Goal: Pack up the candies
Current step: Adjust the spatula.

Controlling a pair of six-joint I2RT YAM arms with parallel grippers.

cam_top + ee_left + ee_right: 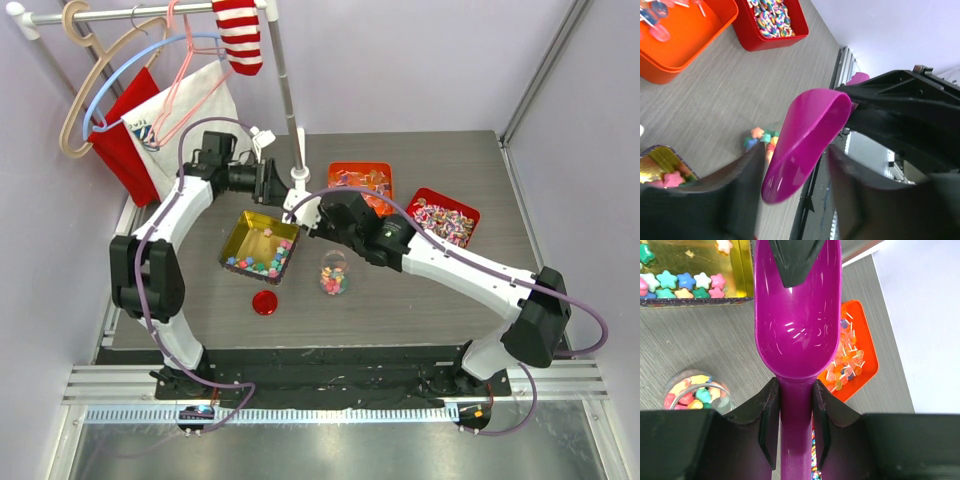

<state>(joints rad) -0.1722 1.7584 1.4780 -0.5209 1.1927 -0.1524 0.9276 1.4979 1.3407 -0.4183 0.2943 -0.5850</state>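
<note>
**Top external view: both arms meet at the scoop above the gold tin**

The grey table carries everything, with a clothes rail of hangers, bags and a striped sock at its far left. Both arms bend inward and meet just behind the gold tin, which sits tilted left of centre. Further back stands the orange tin, and to its right the red tin, each with its own wrapped sweets.

The right gripper is clamped on the handle of a magenta scoop. Its two fingers press the stem from either side, and the bowl points away over the edge of the gold tin. The left gripper is part-way open and straddles the scoop's bowl. The right wrist view shows one dark fingertip over the hollow. Whether either finger touches the plastic I cannot tell.

A small clear jar stands upright just right of the gold tin, apart from it. A round red lid lies flat on the table in front of the tin.

The candies are small pastel stars in pink, blue, green, yellow and white. Some lie along the near side of the gold tin, and the rest are inside the jar.
</note>
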